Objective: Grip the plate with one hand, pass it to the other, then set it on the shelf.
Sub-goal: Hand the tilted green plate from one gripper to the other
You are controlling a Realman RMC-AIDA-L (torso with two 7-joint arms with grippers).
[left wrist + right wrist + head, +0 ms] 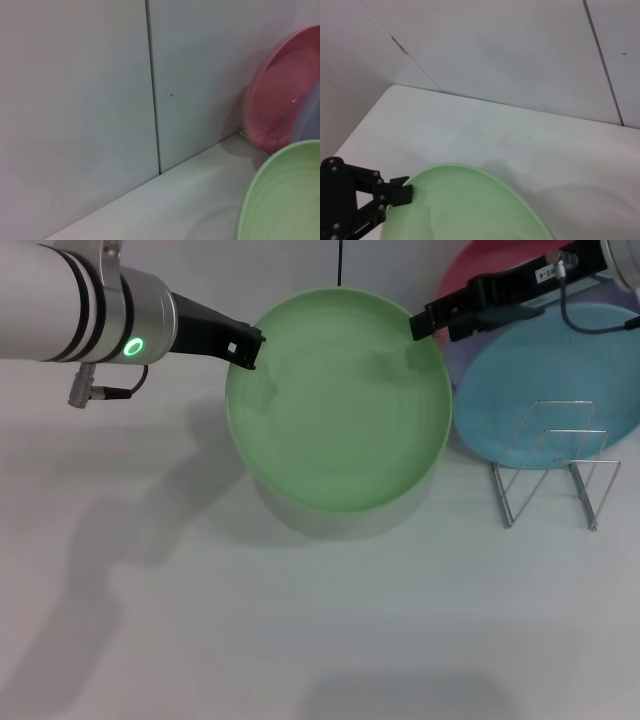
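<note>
The light green plate (338,400) hangs in the air above the white table, casting a shadow below it. My left gripper (245,345), on the thick white-and-silver arm with the green light, is shut on the plate's left rim. It also shows in the right wrist view (395,196), clamped on the plate's edge (470,205). My right gripper (425,325), slim and black with a cable, is at the plate's right rim and touches it. The plate's rim also shows in the left wrist view (285,200). The wire shelf (555,475) stands to the right of the plate.
A light blue plate (560,390) stands in the shelf. A lavender plate (458,362) and a pink plate (480,265) stand behind it in the shelf. The pink plate also shows in the left wrist view (285,95).
</note>
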